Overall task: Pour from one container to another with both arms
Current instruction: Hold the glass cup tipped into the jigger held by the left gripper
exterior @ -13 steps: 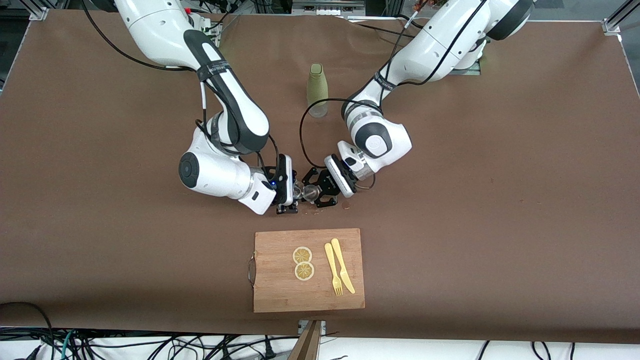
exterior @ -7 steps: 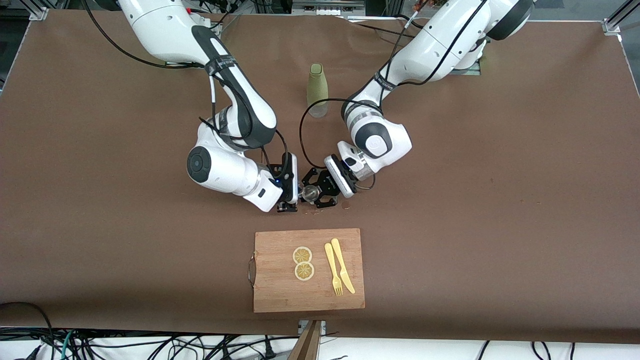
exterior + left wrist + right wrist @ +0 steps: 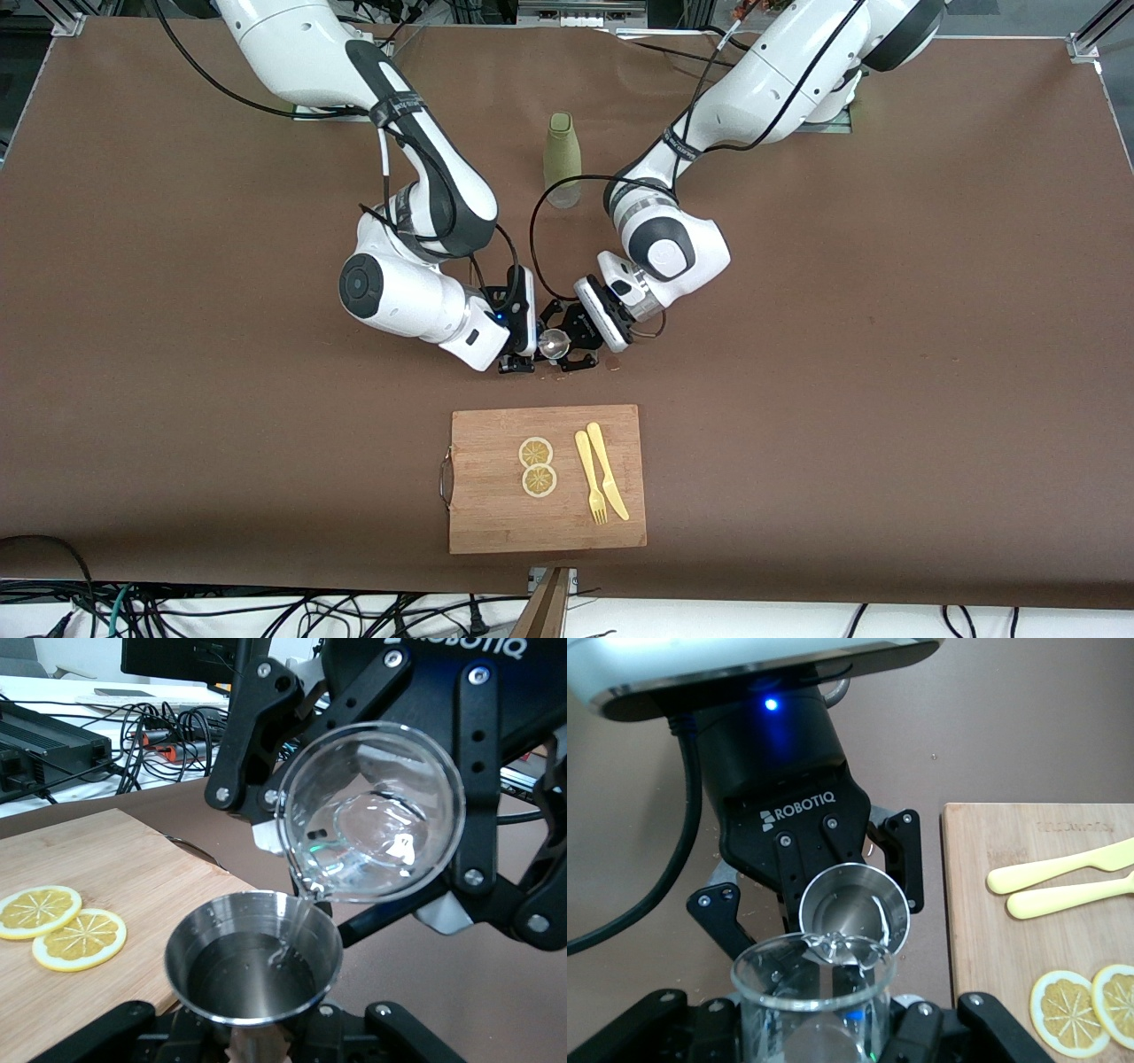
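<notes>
Tipping glass beaker, clamped in right gripper, spout directly above steel cup gripped upright by left gripper, liquid running in

Brown table carries a cutting board and a green bottle

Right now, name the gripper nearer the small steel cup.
Left. Left gripper grips the small steel cup; right gripper tilts a clear glass beaker over its rim.
</notes>
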